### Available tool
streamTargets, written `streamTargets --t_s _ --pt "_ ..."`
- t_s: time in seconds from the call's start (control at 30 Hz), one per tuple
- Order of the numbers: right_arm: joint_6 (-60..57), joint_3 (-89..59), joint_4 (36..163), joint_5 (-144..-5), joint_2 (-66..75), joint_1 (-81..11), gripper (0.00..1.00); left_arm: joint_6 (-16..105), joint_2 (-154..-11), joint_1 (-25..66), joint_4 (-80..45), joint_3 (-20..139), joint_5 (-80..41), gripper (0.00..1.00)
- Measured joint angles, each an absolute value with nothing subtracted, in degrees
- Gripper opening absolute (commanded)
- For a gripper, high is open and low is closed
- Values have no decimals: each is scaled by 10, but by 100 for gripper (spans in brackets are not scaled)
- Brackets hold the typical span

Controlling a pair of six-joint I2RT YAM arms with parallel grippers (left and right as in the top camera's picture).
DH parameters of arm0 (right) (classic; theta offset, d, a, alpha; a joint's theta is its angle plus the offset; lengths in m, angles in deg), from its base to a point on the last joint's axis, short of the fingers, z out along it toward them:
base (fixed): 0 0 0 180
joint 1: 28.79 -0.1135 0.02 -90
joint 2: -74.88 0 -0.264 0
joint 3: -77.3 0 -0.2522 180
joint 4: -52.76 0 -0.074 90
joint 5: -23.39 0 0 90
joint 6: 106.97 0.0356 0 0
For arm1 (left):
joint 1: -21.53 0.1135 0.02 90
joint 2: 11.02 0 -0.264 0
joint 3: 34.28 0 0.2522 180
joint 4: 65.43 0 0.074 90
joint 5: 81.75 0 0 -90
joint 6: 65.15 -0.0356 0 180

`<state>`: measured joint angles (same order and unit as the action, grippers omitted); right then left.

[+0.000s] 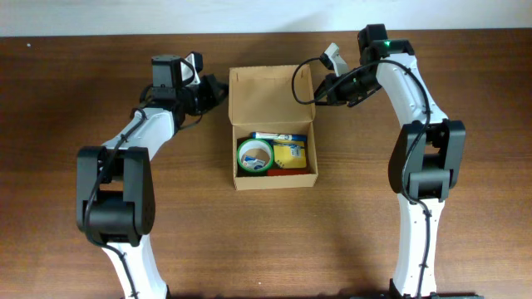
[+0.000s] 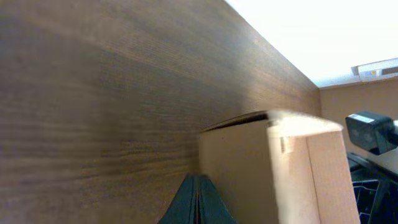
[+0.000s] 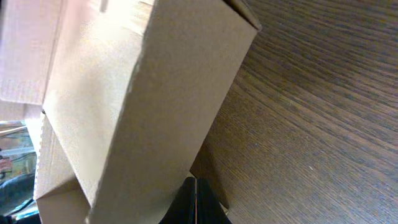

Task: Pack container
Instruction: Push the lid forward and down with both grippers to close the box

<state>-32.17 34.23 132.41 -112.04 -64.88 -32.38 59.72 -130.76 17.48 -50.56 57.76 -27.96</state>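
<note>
The tan cardboard container (image 1: 274, 178) sits mid-table with its flap lid (image 1: 270, 95) standing open at the back. Inside lie a green tape roll (image 1: 254, 156), a blue-and-white pen (image 1: 278, 135) and a yellow packet (image 1: 291, 154). My left gripper (image 1: 223, 89) is shut, its tips at the lid's left edge; in the left wrist view the shut fingers (image 2: 198, 202) touch the box wall (image 2: 249, 168). My right gripper (image 1: 320, 87) is shut at the lid's right edge; in the right wrist view its fingers (image 3: 196, 202) meet the cardboard (image 3: 155, 93).
The brown wooden table (image 1: 83, 91) surrounds the box. A white wall edge runs along the back. Both arm bases stand at the front left and front right of the table.
</note>
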Motion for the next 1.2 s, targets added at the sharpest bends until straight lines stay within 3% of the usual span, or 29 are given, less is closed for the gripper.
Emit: streamTargets --t_s 0.17,0.53,1.2 --pt "-322 342 1320 -1106 -649 -326 4 599 -1308 172 -441 578 -236 2" --pt "-316 342 1280 -1110 -682 -326 4 599 -1328 171 -481 578 -220 2" --pt "-307 342 1258 -1291 -684 -322 4 608 -1328 160 -558 578 -307 2"
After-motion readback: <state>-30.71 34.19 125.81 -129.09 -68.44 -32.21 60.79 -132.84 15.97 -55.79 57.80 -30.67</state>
